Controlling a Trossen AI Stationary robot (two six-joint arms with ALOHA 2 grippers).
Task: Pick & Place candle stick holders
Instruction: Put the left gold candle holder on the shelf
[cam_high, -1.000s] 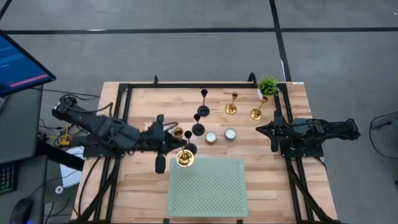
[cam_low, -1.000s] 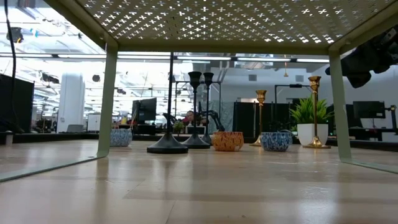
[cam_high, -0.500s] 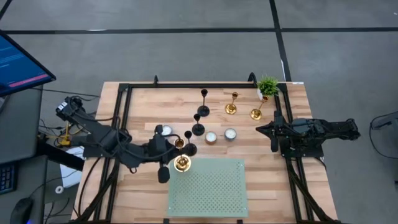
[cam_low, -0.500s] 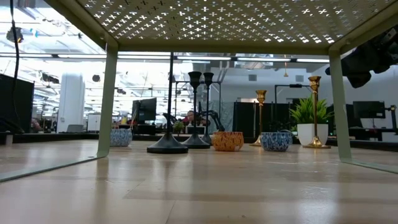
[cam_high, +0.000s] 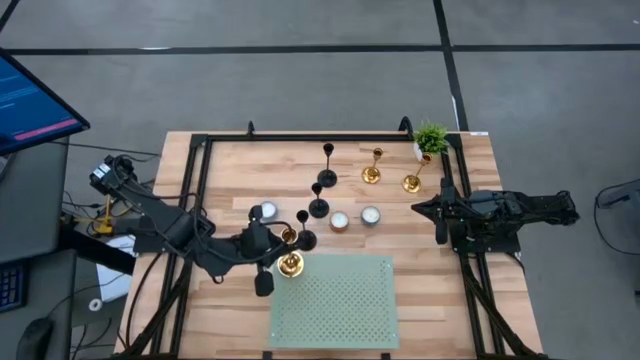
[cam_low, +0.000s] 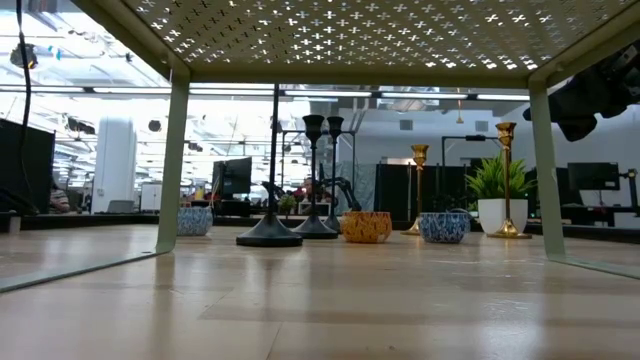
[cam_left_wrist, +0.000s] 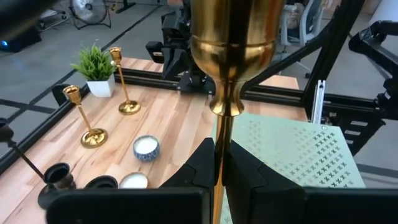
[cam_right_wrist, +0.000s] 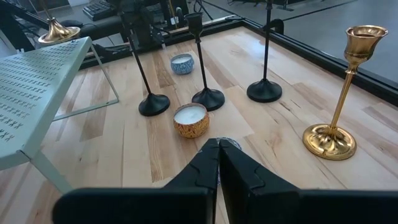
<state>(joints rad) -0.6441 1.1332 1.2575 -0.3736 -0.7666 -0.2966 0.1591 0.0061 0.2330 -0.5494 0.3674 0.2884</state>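
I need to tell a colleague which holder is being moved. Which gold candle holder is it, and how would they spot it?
Start at the pale green perforated shelf at the table's near edge. At its far left corner, the left gripper is shut on a gold candle holder. The other two gold ones stand free near the potted plant.

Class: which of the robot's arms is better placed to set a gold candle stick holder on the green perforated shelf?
Left: the left gripper already clamps a gold candle stick holder at the shelf's corner; the right gripper rests empty at the table's side.
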